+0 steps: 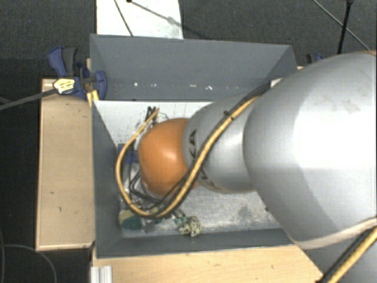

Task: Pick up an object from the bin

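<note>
1. Camera view, the rig: the arm (306, 152) reaches into the grey bin (188, 69) from the right. Its orange cover (162, 158) sits low over the bin's left half, with a tan cable (206, 146) looped round it.
2. The claw (140, 198) shows only as dark parts just under the orange cover's lower edge. Whether it is wide, narrow or holding anything cannot be told.
3. The likely thing: a small green object (131, 220) lies just below and left of the orange cover, in the bin's near left corner and very near the claw. I cannot tell whether they touch. Its long axis is too hidden to read.
4. A small knobbly greenish-brass piece (188, 225) lies below and slightly right of the orange cover, by the near wall and further from the claw.
5. The relation that counts: the green object sits on the near-left side of the claw, tight to two walls. My judgement is that any closing move has little room there.
6. Writing: no brand, label or lettering can be read on the bin's things.
</note>
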Controlling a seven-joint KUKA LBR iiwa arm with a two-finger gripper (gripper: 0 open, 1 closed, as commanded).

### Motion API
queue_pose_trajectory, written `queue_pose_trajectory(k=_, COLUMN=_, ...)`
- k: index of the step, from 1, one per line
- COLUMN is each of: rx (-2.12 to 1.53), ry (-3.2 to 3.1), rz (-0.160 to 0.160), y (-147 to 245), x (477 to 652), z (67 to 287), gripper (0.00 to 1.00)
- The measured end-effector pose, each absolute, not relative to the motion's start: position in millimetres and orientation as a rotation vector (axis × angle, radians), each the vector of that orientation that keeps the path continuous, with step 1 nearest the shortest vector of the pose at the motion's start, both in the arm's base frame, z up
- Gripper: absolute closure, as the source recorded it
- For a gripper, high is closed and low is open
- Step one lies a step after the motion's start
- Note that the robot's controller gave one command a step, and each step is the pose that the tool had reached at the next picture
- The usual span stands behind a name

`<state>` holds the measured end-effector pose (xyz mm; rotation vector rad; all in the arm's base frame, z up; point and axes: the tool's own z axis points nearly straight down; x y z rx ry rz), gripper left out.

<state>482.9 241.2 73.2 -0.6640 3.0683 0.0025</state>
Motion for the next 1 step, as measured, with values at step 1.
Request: queue_pose_trajectory(k=1, rx=-0.709, ry=3.049, rz=0.003, y=229.8, x=506.5, z=217.6, gripper=1.00)
